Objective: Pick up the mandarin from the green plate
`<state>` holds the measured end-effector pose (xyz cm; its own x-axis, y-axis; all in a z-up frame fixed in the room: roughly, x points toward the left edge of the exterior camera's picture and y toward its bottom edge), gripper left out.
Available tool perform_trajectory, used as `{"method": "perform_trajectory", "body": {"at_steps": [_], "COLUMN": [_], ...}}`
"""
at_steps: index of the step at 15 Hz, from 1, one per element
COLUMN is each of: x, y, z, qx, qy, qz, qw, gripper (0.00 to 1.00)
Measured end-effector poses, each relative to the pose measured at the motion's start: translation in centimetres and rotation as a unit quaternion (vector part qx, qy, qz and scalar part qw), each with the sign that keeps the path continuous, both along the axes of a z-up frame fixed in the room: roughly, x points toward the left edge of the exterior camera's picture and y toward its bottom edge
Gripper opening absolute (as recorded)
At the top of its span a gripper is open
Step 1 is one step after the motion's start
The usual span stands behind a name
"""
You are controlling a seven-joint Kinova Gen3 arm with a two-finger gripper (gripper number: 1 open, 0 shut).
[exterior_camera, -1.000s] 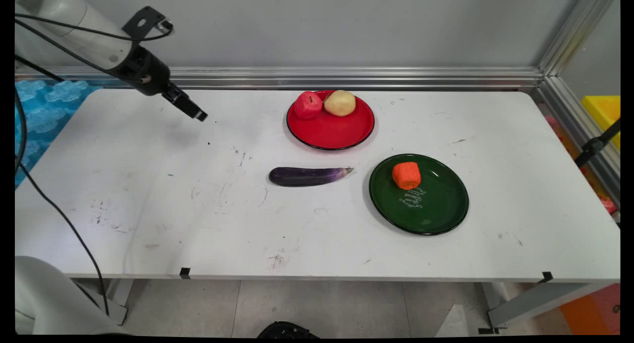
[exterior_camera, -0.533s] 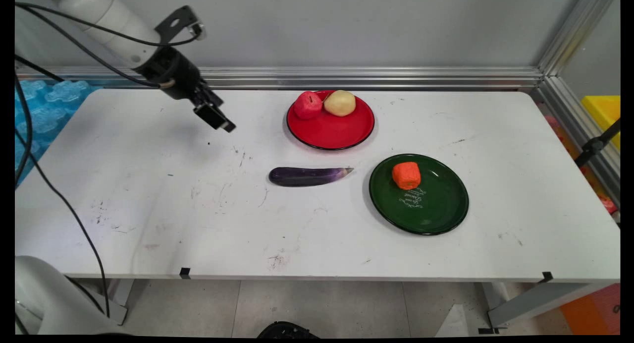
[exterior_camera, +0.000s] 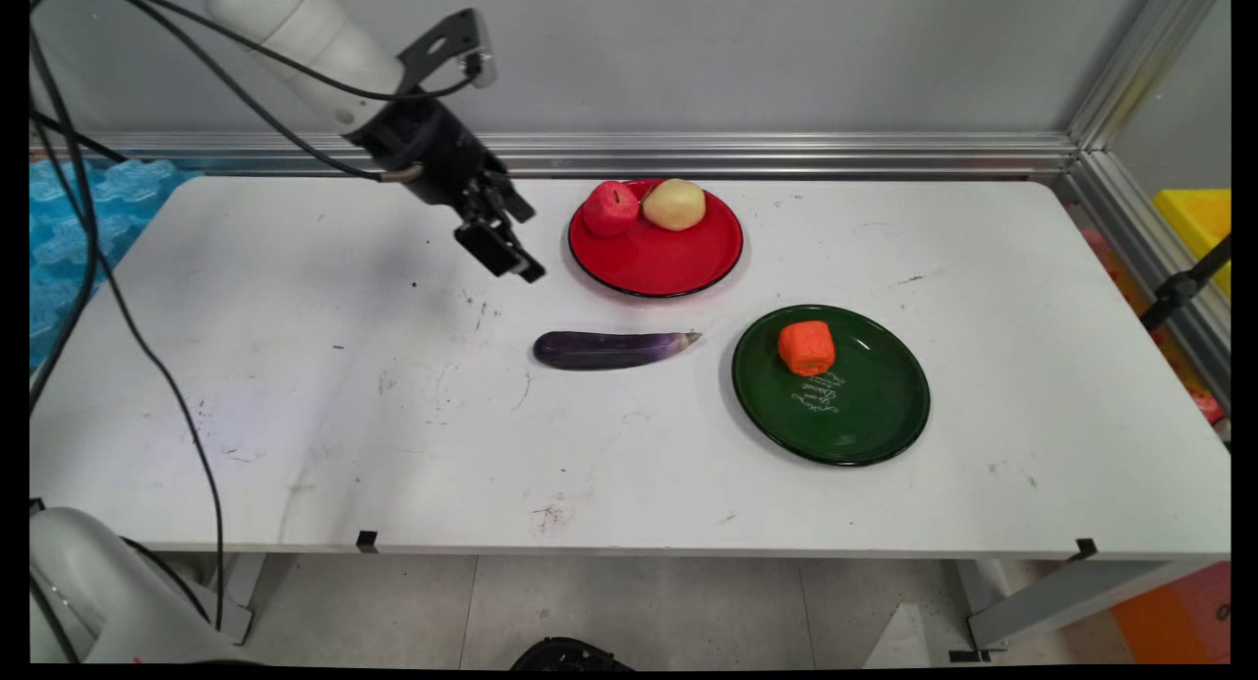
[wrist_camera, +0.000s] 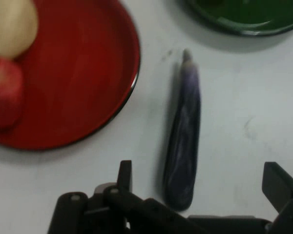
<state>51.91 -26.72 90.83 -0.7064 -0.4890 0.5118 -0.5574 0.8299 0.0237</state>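
Tool above the table, moved toward the red plate

Table [exterior_camera: 393, 444], white and scuffed, carries everything. Nearest the camera on it sits a round dark green plate [exterior_camera: 865, 415] with an orange blocky vegetable piece [exterior_camera: 807, 348] on its far-left part. Left of that plate lies a slim purple eggplant [exterior_camera: 609, 349], lengthwise, untouched. Above the table beyond it hangs the black two-finger tool [exterior_camera: 511, 257], fingers spread wide and holding nothing; over the last second it has travelled from the far-left side rightward. Farthest back, a round red plate [exterior_camera: 678, 257] holds a red apple [exterior_camera: 611, 208] and a yellowish potato [exterior_camera: 674, 204], touching.
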Motion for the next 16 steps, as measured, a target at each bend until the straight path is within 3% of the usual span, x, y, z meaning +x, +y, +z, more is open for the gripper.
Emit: {"method": "perform_trajectory", "body": {"at_steps": [7,16], "x": [-4.6,-13.0], "y": [-1.5,-5.3], "z": [0.3,-0.8], "qx": [-0.019,-0.063], "qy": [0.013,0.018], "qz": [-0.050,-0.108], "qw": [0.9985,0.9920], "gripper": [1.00,1.00]}}
